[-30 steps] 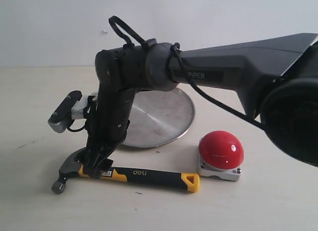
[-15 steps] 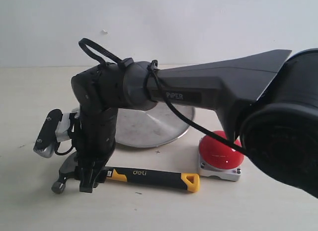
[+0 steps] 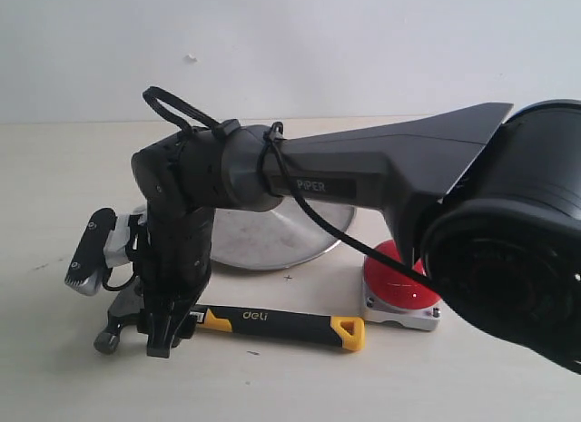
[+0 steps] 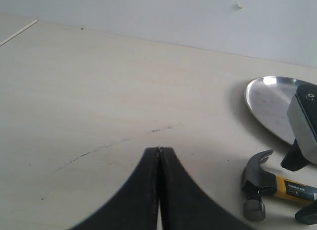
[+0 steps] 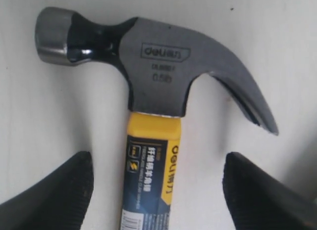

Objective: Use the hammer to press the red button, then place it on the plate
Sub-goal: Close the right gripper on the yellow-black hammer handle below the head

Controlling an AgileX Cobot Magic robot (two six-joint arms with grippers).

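Two claws: the left claw [image 4: 159, 150] sits pinched shut, idle; the right claw [image 5: 157, 190] has dropped headward, spread open astride the hammer [image 3: 272, 323] on the table [image 3: 64, 377], before plate [image 3: 272, 240] and button [image 3: 399, 292]. Grasp likely next.

Robot lab bench, my PiPER-marked arm [image 3: 363, 172] over a plain cream table [image 3: 54, 168], blank white wall [image 3: 363, 41] at twelve o'clock.

Pale cream worktop [image 4: 74, 81], a thin dark scratch [image 4: 119, 141] runs across it just ahead of the left hand [image 4: 159, 150]; plain white wall [image 4: 163, 15] farther beyond, one small speck [image 4: 239, 6] on it.
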